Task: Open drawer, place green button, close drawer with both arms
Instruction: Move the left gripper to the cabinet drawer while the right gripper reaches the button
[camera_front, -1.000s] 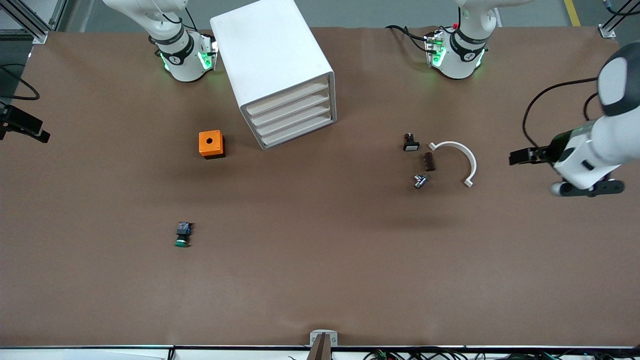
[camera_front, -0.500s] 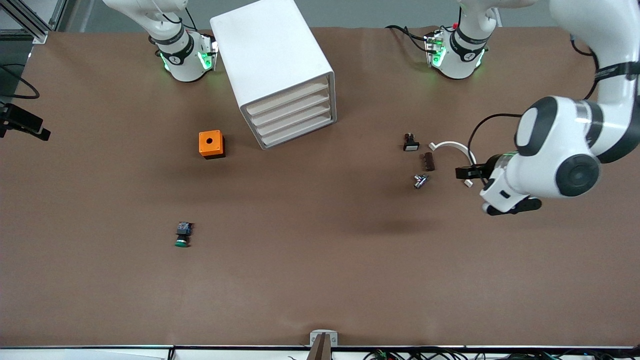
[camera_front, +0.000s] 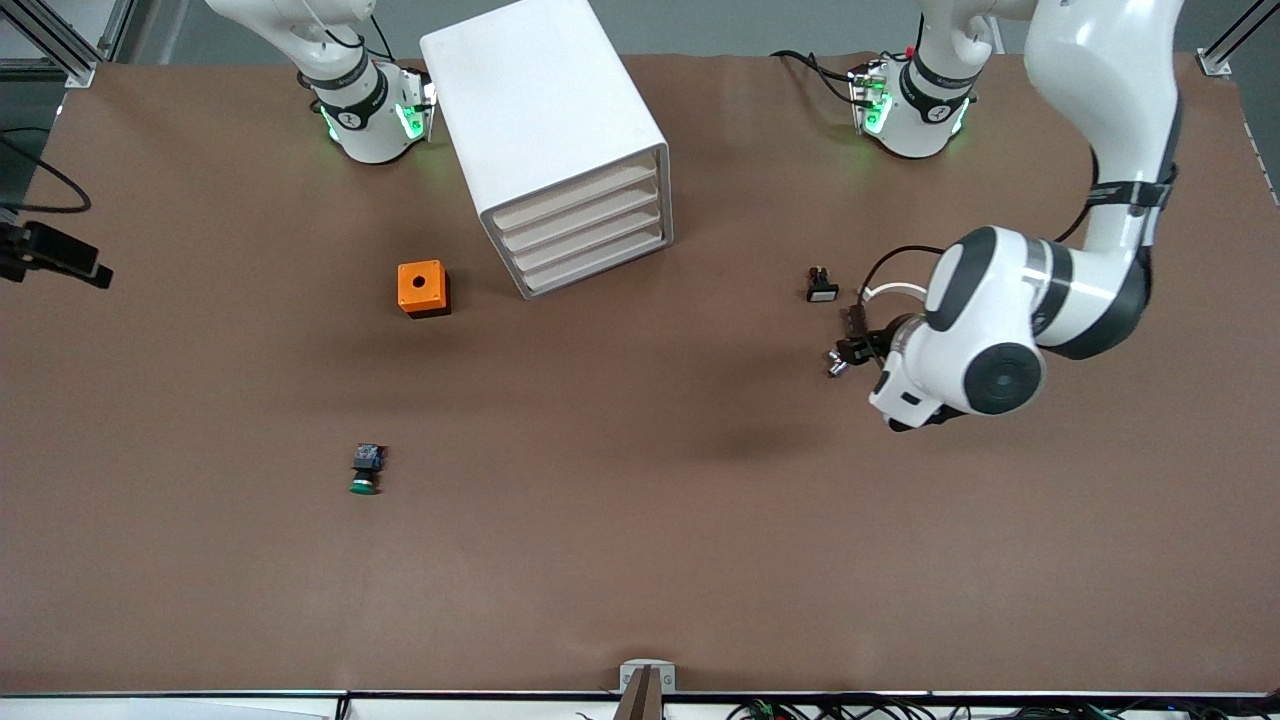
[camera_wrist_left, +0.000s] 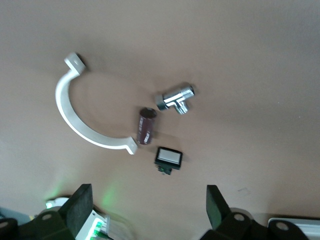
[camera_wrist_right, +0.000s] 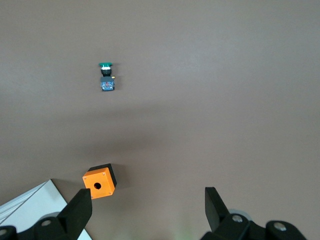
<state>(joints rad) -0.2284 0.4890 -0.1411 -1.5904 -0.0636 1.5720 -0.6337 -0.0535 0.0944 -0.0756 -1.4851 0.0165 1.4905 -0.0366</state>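
Left end effector (camera_wrist_left: 146, 212) up in the air, fingers spread wide, nothing between them. It hangs over a cluster of small parts toward the left arm's end of the worktop (camera_front: 640, 560): a white curved clamp (camera_wrist_left: 82, 117), a dark brown cylinder (camera_wrist_left: 146, 126), a chrome fitting (camera_wrist_left: 176, 98), and a black button with white cap (camera_wrist_left: 168, 158). Cylinder lies just beside one end of the clamp; the white-capped button just beside the cylinder; chrome fitting near the cylinder's other end.

Right end effector (camera_wrist_right: 146, 212) also spread wide and empty, high over the worktop toward the right arm's end, above the orange box (camera_wrist_right: 99, 181) and a corner of the cabinet (camera_wrist_right: 42, 210).

Button (camera_front: 366, 468) lies on its side on bare worktop, green cap toward the front camera, well apart from everything; nearer to the front camera than the orange box.

Cabinet stands between the two arm bases, set at an angle. All four fronts flush; the drawer (camera_front: 598, 265), lowermost, is closed.
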